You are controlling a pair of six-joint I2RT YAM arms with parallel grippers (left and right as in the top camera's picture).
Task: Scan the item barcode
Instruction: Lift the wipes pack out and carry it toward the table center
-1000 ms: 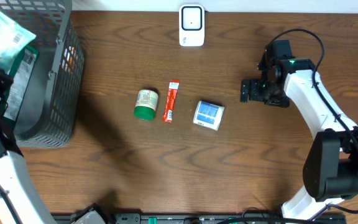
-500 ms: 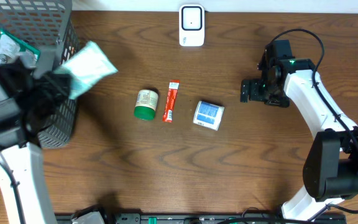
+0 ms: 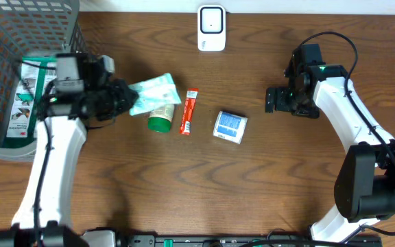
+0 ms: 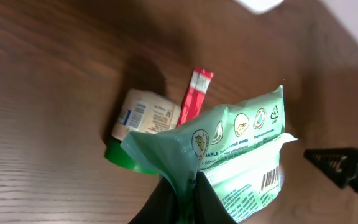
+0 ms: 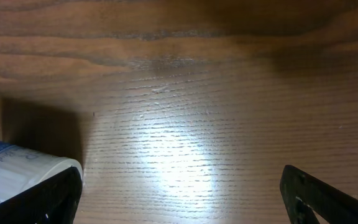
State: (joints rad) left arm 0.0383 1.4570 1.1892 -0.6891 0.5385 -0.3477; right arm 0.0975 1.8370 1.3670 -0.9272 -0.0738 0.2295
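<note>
The wipes pack (image 3: 153,93) is gripped by 1 edge in the closed left gripper (image 3: 124,99), below-left of the scanner (image 3: 211,29), free end toward it. The right gripper (image 3: 271,100) is seen wide open, empty, below-right of the scanner.

Dark wood table (image 3: 204,178): white scanner (image 3: 211,28) at far edge, centre. Mid-table row, L to R: green-capped bottle (image 3: 160,123) on its side, red sachet (image 3: 188,111) just beside, blue-white packet (image 3: 230,127) near. Grey mesh basket (image 3: 64,27) at L end.
</note>
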